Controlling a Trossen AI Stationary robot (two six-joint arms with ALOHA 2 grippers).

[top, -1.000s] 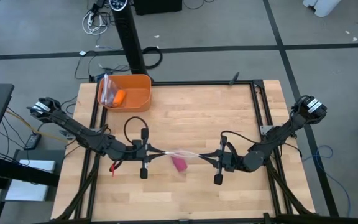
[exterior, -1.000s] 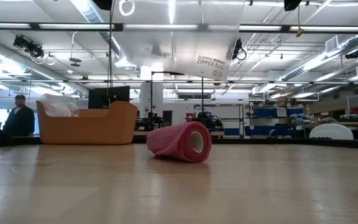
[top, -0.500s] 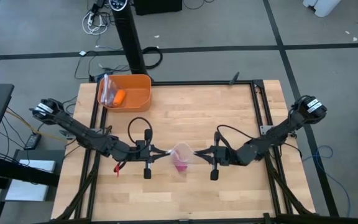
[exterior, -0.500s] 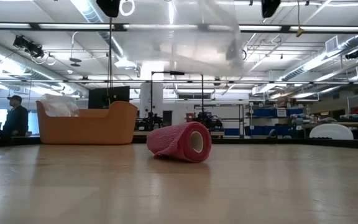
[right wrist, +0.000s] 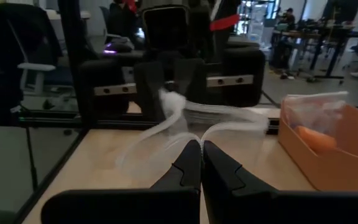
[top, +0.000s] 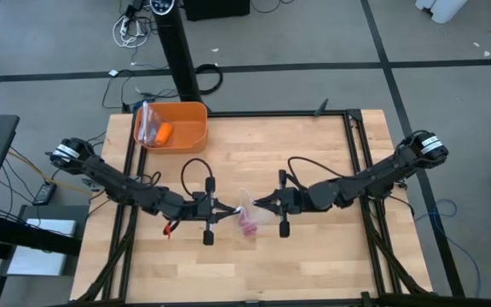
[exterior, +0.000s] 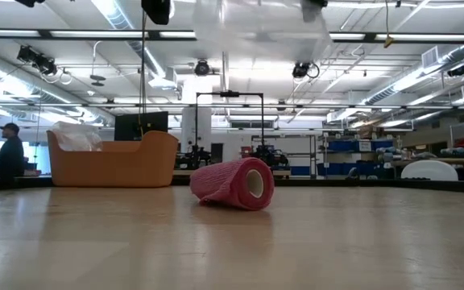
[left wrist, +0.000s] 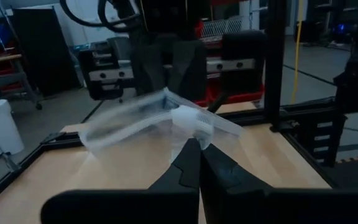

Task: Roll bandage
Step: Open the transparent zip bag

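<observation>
The pink bandage (exterior: 234, 184) is a rolled cylinder lying on its side on the wooden table (top: 314, 145). It also shows in the high view (top: 249, 224), just below the grippers. A clear plastic bag (top: 246, 205) hangs in the air above it, held between the two grippers. My left gripper (top: 228, 208) is shut on the bag's left side. My right gripper (top: 260, 203) is shut on its right side. The two grippers face each other closely. In the low view the bag (exterior: 260, 20) shows only at the top edge. My left gripper pinches the bag's edge (left wrist: 191, 134) between its two shut fingers, coming level from the table's left. The bag is lifted clear of the table and bulges slack toward the other gripper. My right gripper pinches the bag's opposite edge (right wrist: 197, 134) between its two shut fingers, coming level from the table's right. The bag is clear of the table, and its plastic curves slack between the two holds.
An orange bin (top: 173, 126) with a small orange object and crinkled plastic stands at the table's far left corner; it also shows in the low view (exterior: 115, 161). A black frame runs around the table. A person (exterior: 10, 153) stands in the room behind.
My left gripper has gone toward the table's right and my right gripper toward its left, so they have closed in on each other. The bag, first drawn out flat between them, has gone slack and bulged open, and it has risen in the low view. The bandage has stayed still.
</observation>
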